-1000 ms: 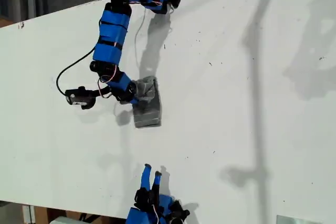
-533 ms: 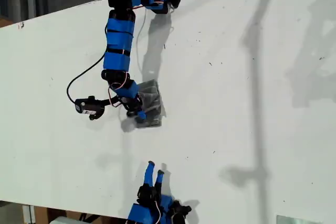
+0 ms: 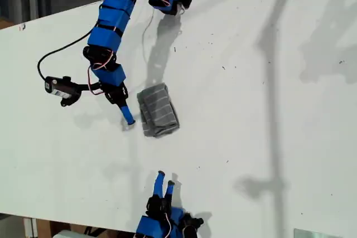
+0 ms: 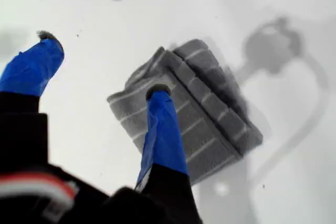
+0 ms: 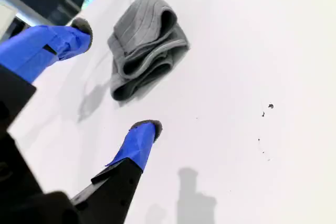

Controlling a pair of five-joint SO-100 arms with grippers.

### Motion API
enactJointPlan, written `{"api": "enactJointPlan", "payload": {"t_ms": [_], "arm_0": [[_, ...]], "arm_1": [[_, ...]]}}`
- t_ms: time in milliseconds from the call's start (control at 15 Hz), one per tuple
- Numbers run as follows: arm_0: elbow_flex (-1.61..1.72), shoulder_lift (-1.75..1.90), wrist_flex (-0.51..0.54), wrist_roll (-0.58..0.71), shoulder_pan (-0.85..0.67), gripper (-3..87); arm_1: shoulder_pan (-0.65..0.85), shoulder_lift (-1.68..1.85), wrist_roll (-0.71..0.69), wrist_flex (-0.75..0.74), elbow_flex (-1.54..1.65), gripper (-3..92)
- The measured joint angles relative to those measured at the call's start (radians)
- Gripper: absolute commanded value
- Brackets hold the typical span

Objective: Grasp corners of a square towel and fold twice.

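Left of centre in the exterior view, the towel (image 3: 158, 110) lies folded into a small thick bundle on the white table (image 3: 268, 115), bare surface all around it. My first gripper (image 4: 100, 66) hovers above it, jaws wide, empty. My second gripper (image 5: 113, 77), also spread wide, holds nothing.

My first gripper (image 4: 100, 64) and second gripper (image 5: 115, 77) — fingers spread, empty.
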Motion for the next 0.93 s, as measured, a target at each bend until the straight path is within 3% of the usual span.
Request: {"api": "enactJointPlan", "payload": {"t_ms": [67,267,533,733,933], "arm_0": [[0.009,0.000,0.002,0.003,-0.008,31.7],[0.095,0.002,-0.017,0.066,-0.067,30.3],[0.204,-0.002,-0.100,0.183,-0.100,28.1],[0.279,0.000,-0.144,0.179,-0.127,27.2],[0.288,0.000,-0.158,0.198,-0.153,26.2]], "arm_1": [[0.006,0.121,0.025,-0.023,0.170,46.5],[-0.008,0.546,0.261,-0.089,0.801,44.8],[-0.130,1.173,0.604,0.021,1.468,45.8],[-0.196,1.729,0.738,0.334,1.614,27.7],[-0.198,1.796,0.761,0.390,1.623,21.1]]}}
